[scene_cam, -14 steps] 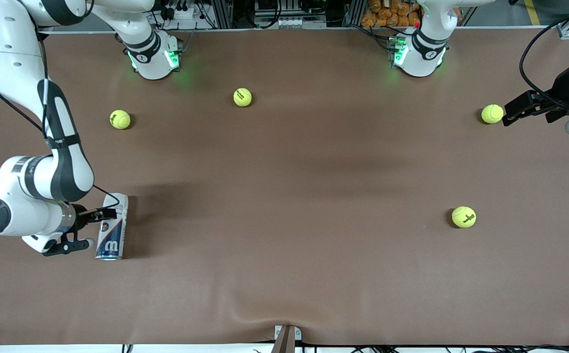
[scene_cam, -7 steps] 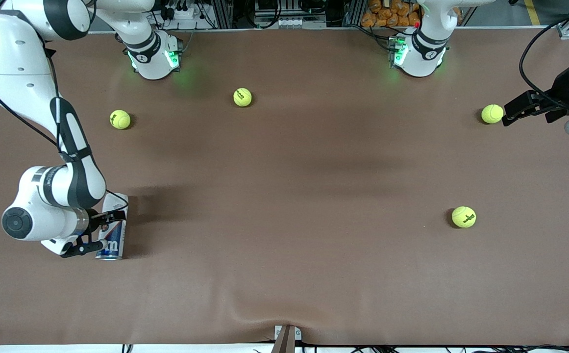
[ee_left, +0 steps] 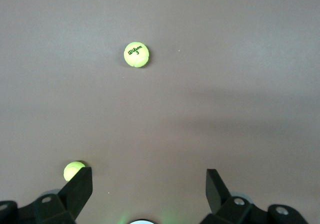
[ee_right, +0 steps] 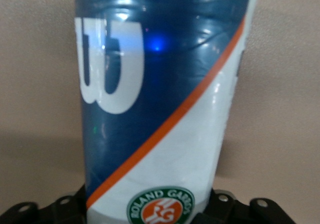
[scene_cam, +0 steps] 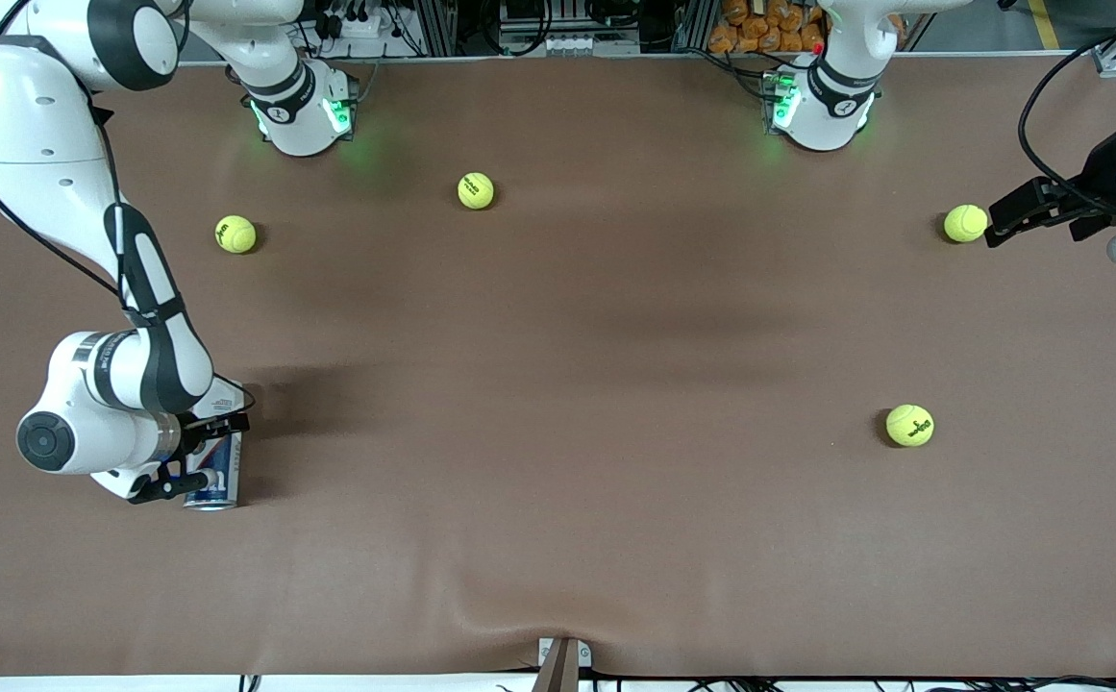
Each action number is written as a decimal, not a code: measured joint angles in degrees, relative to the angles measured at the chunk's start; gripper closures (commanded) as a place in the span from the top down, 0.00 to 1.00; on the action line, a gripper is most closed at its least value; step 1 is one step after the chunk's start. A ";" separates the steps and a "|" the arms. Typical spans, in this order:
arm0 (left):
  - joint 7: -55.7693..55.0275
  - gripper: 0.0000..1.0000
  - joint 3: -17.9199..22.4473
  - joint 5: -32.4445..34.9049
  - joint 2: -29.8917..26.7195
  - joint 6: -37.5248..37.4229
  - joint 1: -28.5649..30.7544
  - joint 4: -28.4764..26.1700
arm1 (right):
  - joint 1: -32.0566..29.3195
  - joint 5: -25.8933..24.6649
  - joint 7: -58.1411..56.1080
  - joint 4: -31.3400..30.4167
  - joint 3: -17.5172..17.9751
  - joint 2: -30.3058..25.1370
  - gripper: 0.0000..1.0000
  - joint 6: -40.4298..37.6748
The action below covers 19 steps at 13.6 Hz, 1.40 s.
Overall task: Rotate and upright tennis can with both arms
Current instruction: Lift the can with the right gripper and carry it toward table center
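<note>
Your tennis can point(scene_cam: 219, 478) lies on its side on the brown table point(scene_cam: 558, 538), low in the front view at the right arm's end. Its long axis runs from the robots' side toward the front camera. The dark blue end is the nearer end, lower in that view, and the white end is the upper one, partly hidden under the arm's wrist.

In the right wrist view the can point(ee_right: 165, 99) fills most of the frame. You can see the white "W" on dark blue, an orange diagonal stripe and the white label with a round Roland Garros badge.

Your right gripper point(scene_cam: 197, 454) sits across the can's middle, and in its own view the gripper point(ee_right: 160, 211) straddles the white part. You cannot tell whether it has closed on the can.

Your left gripper point(scene_cam: 995, 226) waits high in the front view at the left arm's end, far above the table, though it looks just beside a tennis ball point(scene_cam: 965, 223). It is spread wide with nothing in it point(ee_left: 149, 176).

Three more balls lie well apart from the can: two point(scene_cam: 235, 234) point(scene_cam: 476, 190) in the upper part and one point(scene_cam: 909, 425) lower, toward the left arm's end.
</note>
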 measured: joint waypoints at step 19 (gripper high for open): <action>0.00 1.00 0.02 0.00 0.00 0.00 0.00 0.00 | 30.63 -0.11 -19.03 7.95 8.44 -1.98 0.52 0.29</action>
